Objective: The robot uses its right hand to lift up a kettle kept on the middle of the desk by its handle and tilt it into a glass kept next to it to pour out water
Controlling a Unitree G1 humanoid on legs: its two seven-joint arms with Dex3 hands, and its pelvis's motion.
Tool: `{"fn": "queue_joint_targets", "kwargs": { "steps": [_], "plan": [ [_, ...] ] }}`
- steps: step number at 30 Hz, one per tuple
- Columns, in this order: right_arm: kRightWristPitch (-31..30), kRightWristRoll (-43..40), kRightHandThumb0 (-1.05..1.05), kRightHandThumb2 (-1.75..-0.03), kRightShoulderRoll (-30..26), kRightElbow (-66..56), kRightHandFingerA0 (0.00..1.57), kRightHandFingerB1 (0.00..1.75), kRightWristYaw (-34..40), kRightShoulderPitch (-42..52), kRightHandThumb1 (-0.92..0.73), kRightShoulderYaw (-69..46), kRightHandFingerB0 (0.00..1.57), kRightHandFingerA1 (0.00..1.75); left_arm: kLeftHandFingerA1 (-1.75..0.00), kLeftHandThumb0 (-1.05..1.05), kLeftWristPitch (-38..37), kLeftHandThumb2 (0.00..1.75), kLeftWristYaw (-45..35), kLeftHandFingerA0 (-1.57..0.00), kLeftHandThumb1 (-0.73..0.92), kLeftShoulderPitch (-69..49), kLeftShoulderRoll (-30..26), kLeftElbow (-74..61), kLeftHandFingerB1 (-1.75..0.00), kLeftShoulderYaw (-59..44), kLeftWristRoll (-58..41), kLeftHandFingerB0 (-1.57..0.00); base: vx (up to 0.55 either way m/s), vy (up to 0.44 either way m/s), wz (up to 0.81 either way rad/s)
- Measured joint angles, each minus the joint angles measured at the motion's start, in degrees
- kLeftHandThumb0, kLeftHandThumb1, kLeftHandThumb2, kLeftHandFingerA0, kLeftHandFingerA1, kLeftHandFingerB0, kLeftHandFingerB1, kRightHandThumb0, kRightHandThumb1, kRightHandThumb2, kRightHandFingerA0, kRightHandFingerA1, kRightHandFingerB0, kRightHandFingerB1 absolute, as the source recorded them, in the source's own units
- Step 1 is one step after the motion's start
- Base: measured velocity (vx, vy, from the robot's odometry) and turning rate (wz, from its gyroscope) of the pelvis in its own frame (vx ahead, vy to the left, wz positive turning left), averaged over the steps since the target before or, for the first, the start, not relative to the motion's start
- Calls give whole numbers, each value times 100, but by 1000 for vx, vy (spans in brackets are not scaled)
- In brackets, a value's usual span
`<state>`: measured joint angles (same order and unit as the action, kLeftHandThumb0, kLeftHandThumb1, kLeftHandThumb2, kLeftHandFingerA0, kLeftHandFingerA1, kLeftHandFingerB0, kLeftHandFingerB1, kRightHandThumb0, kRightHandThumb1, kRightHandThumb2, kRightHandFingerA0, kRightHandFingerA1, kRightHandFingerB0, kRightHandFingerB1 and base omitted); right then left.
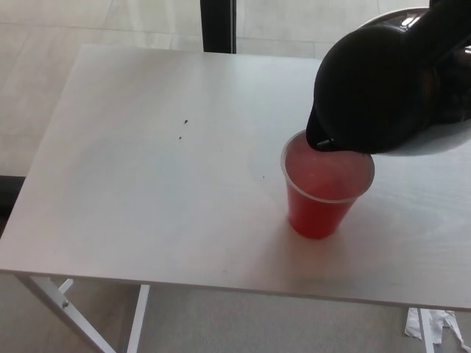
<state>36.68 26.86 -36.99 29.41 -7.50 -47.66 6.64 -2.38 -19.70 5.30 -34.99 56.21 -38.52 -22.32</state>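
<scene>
- White laminate desk (147, 184) is carrying the scene, with every place below given from the cup.
- Black rounded kettle (383, 88) is hanging tilted above the cup's far-right side, its spout dipping just over the rim.
- Red translucent plastic cup (324, 198) is standing upright near the desk's front-right part.
- Right hand is presumably gripping the handle, but it is blending into the dark kettle, so I cannot tell its state; left hand is not showing.
- Pouring well is probably meaning keeping the spout inside the rim and tilting slowly without nudging the light cup.
</scene>
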Motion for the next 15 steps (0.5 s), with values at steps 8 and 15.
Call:
{"fn": "queue_joint_targets", "kwargs": {
  "steps": [8, 15],
  "plan": [
    [208, 292, -14, -84, -38, 24, 69, 175, 114, -318, -69, 330, 57, 175, -95, -105, 0, 87, 15, -126, 73, 27, -14, -2, -128, 0, -10, -91, 0, 0, 0],
    [549, 540, -4, -90, -41, 5, 82, 148, 250, -590, -59, 579, 75, 156, -91, -105, 1, 125, 10, -131, 57, 71, -20, -1, -129, 2, -33, -91, 0, 0, 0]
  ]
}}
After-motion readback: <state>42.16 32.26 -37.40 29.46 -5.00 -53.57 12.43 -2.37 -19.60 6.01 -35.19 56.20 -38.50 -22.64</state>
